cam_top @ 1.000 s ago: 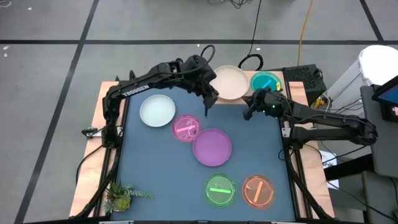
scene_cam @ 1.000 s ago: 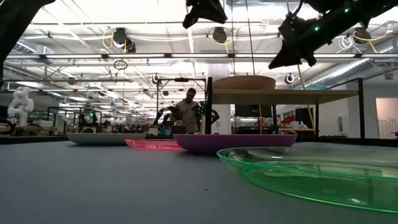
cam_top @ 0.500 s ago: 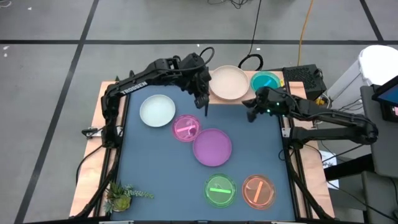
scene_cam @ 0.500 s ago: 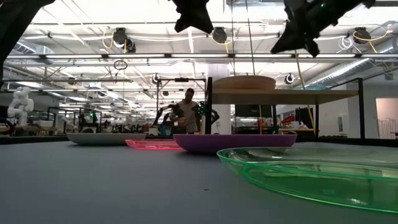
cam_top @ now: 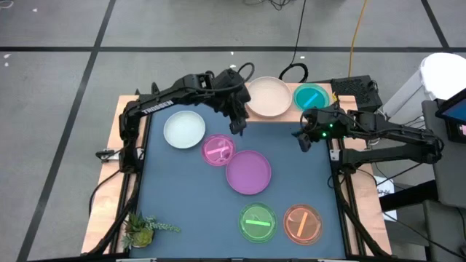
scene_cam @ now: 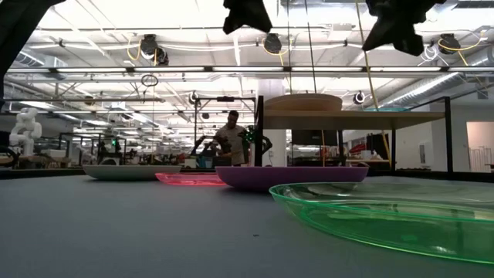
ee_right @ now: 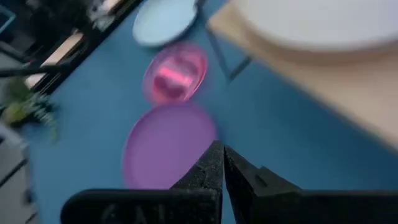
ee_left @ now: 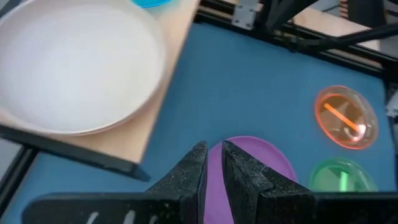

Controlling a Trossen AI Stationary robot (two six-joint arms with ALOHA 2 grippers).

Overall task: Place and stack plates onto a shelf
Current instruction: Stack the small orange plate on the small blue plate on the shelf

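Hovering empty, the left fingers point(ee_left: 211, 163) stand nearly closed beside the shelf point(cam_top: 256, 118), high above the table; the right fingers point(cam_top: 302, 140) are shut on nothing. A cream plate point(cam_top: 267, 97) and teal plate point(cam_top: 310, 96) sit shelved. Next, probably, comes picking the purple plate point(cam_top: 249, 172) off the desk point(cam_top: 182, 196), which needs wider fingers.

Bright overhead ceiling lights point(scene_cam: 154, 48) flood the low view with glare, silhouetting whatever hangs above, while the right wrist view is smeared with blur and the table point(cam_top: 182, 196) lies evenly lit.
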